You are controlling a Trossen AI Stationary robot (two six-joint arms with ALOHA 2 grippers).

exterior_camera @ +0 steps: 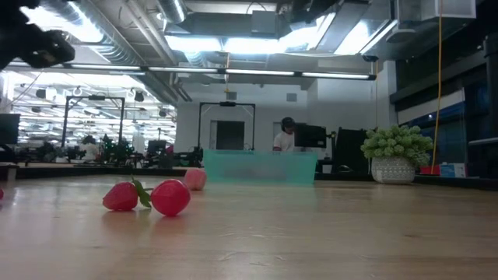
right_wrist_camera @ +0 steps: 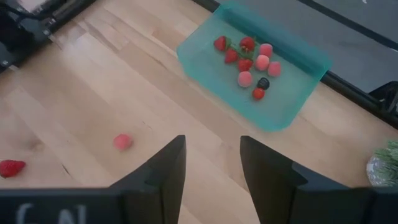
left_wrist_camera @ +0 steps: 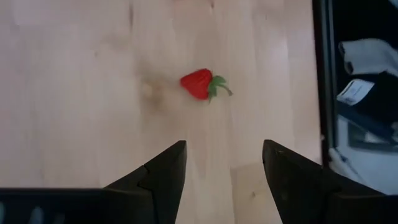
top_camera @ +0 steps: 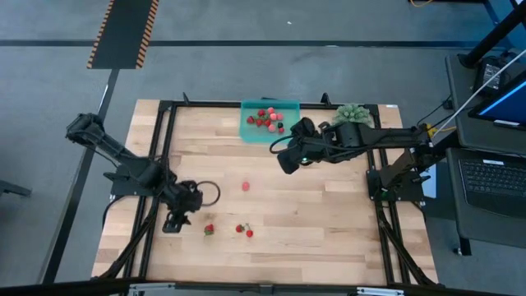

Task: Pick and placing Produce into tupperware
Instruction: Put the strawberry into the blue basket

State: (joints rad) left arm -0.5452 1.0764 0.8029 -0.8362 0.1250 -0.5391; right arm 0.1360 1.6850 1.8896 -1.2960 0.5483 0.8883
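The teal tupperware (top_camera: 269, 120) sits at the table's far edge with several red and pink berries and one dark berry inside (right_wrist_camera: 252, 62). On the wood lie a pink berry (top_camera: 245, 187), a red strawberry with a green top (top_camera: 209, 229) and a pair of strawberries (top_camera: 244, 231), the pair also in the low view (exterior_camera: 148, 197). My left gripper (top_camera: 174, 220) is open near the near-left part of the table; its wrist view shows the strawberry (left_wrist_camera: 199, 83) ahead of the open fingers (left_wrist_camera: 224, 163). My right gripper (top_camera: 286, 161) is open above the table, between tupperware and pink berry (right_wrist_camera: 122, 142).
A spiky green plant ball in a pot (top_camera: 352, 113) stands to the right of the tupperware, beside my right arm. A black frame (top_camera: 156, 156) runs along the table's edges. Bare wood lies between the loose berries and the tupperware. A person shows far back in the room (exterior_camera: 286, 134).
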